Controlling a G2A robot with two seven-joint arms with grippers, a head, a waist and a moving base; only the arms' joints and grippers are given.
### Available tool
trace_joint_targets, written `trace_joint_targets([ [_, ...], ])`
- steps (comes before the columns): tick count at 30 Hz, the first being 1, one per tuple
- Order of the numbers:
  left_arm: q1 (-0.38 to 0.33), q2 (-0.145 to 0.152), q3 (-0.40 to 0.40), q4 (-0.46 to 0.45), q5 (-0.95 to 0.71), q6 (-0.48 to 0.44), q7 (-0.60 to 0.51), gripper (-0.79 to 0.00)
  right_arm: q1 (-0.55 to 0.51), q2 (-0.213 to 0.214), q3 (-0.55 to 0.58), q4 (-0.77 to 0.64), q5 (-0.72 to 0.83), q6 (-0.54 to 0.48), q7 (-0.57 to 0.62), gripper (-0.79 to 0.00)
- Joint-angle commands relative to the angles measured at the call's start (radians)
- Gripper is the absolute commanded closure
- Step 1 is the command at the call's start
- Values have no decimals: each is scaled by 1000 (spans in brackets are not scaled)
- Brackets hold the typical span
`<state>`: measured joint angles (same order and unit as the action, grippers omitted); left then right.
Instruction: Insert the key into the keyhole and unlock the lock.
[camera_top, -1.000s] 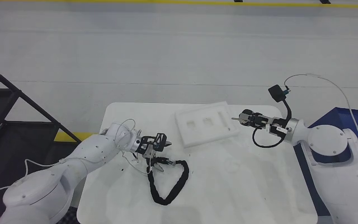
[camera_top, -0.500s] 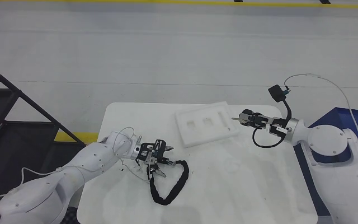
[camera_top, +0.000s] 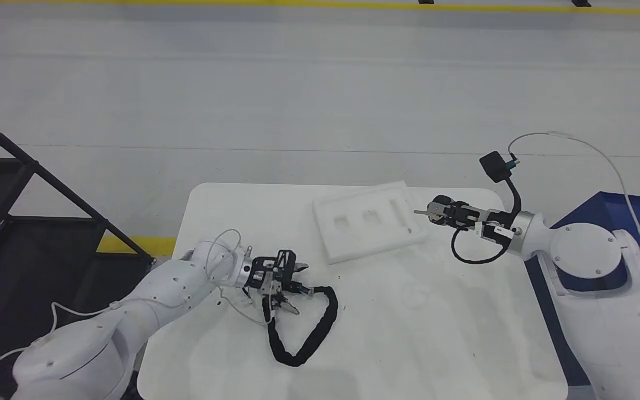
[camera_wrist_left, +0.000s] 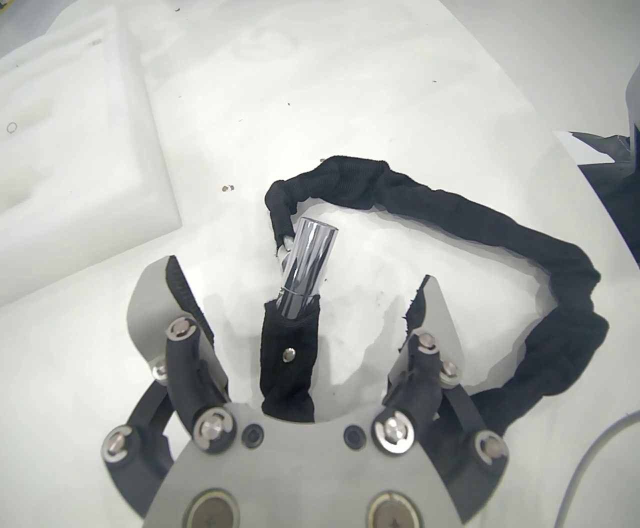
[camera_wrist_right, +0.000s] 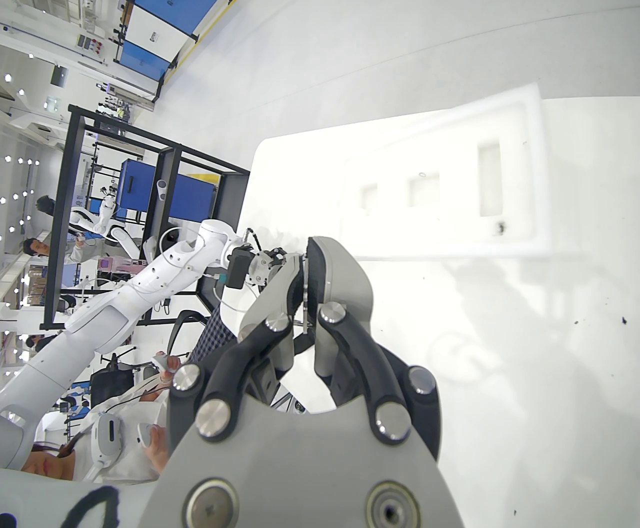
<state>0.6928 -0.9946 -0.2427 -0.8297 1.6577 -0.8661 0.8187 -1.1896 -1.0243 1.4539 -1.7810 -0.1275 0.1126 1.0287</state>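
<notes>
My left gripper (camera_wrist_left: 299, 280) straddles, jaws wide, the chrome cylinder (camera_wrist_left: 311, 250) of the black fabric-sleeved chain lock (camera_wrist_left: 500, 235) on the white table (camera_wrist_left: 350, 100); my right gripper (camera_top: 432, 211), well apart, pinches the small metal key (camera_top: 419, 211). A skewed closure could roll the cylinder and hide its keyhole.

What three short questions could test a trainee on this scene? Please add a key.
1. True or false: the left gripper has its fingers shut on the lock's chrome cylinder.
2. Which gripper holds the key? A) the left gripper B) the right gripper C) neither
3. Fill in: the fabric sleeve over the chain is ____ in colour.
Key: 1 false, the fingers stand open on either side of the cylinder; 2 B; 3 black.
</notes>
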Motion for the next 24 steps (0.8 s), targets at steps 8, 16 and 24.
trace_joint_targets([
  [8, -1, -28, -7, 30, 11, 9, -30, -363, 0, 0, 0, 0, 0, 0, 0, 0],
  [16, -3, -48, -20, 53, -1, -5, -49, 0, 0, 0, 0, 0, 0, 0, 0, 0],
  [24, -17, -43, -38, 33, 8, -49, 39, 0, 0, 0, 0, 0, 0, 0, 0, 0],
])
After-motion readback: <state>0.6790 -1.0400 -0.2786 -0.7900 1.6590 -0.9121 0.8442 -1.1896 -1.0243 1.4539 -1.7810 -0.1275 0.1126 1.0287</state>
